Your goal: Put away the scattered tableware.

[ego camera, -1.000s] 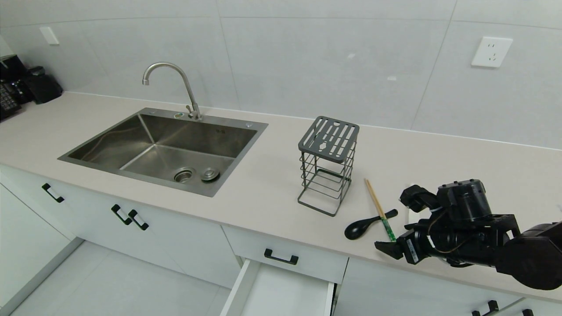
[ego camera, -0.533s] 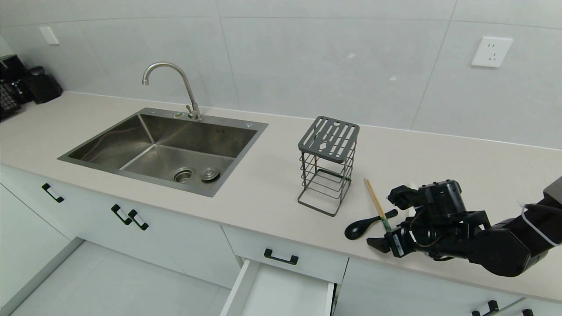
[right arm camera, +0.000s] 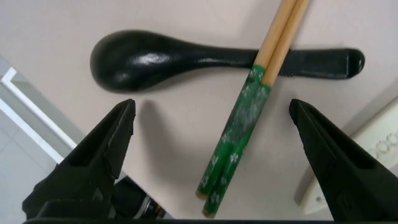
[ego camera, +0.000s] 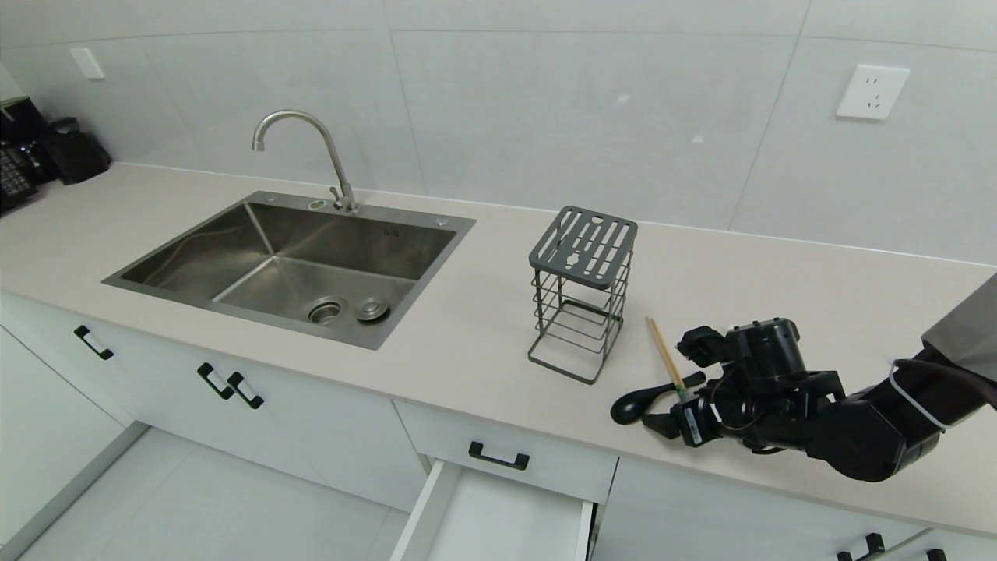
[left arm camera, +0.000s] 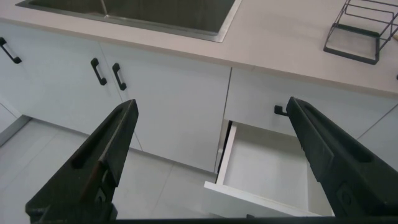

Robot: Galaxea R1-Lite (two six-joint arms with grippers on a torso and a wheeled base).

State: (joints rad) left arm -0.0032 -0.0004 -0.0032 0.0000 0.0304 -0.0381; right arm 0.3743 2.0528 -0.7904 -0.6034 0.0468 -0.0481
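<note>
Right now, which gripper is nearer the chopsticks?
Right. The right gripper is open directly over the green ends of the chopsticks, a finger on each side. The left gripper is off the counter, low before the cabinets near the open drawer.

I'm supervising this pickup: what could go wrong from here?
The chopsticks lie across the handle of the black spoon, so the open right gripper straddling them might drag the spoon along. The two sticks may split, leaving one behind. Both lie near the front edge of the counter and could be knocked off.
</note>
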